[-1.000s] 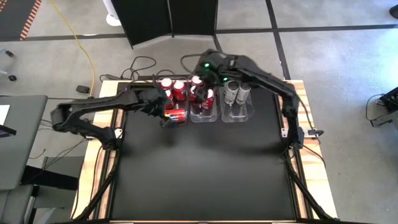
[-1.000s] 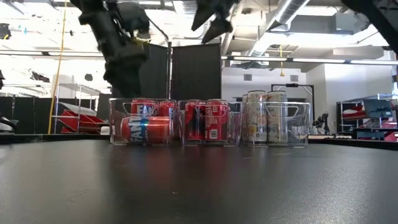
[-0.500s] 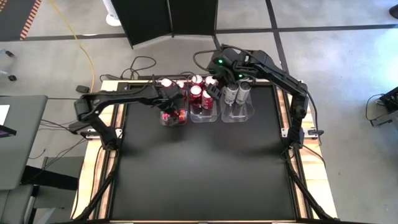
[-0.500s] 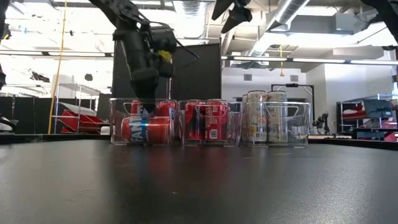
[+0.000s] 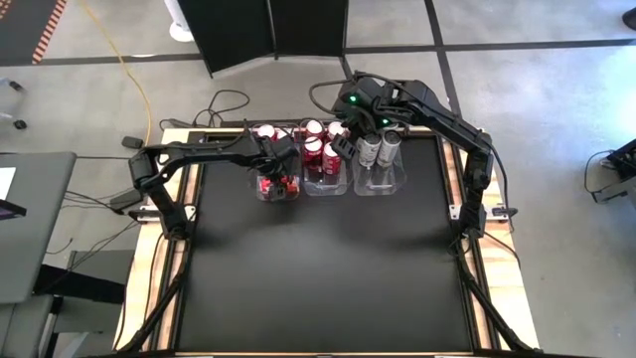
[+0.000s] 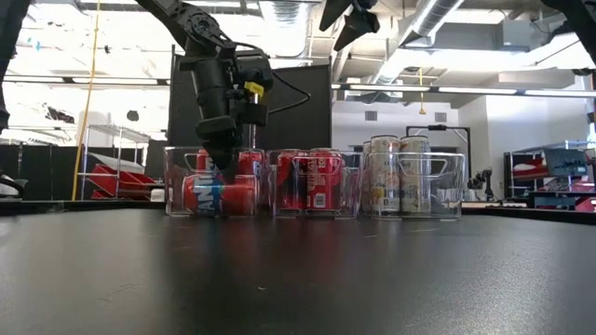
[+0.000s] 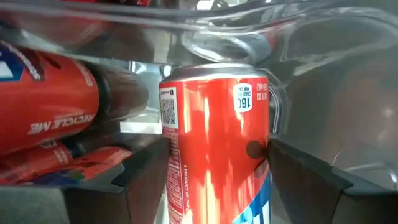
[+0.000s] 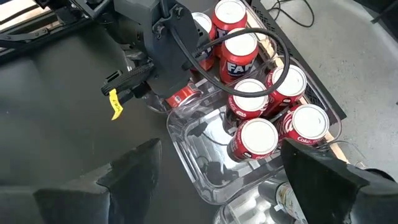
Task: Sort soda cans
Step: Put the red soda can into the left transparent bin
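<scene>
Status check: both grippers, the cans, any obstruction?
Left gripper down in left bin, fingers around lying red can. Right gripper open, hovering above middle bin. No obstruction seen.

Three clear bins stand side by side along the table's (image 5: 318,278) far edge. Left bin (image 5: 277,187): upright cans at the back, one can lying on its side (image 6: 220,194) at the front. Left gripper (image 5: 275,179) reaches down into this bin, fingers either side of that can (image 7: 214,149). Middle bin (image 5: 326,185): upright cans (image 8: 258,138) packed together. Right bin (image 5: 381,181): two upright cans (image 5: 379,147) at the back. Right gripper (image 5: 343,147) hangs above, between the middle and right bins.
</scene>
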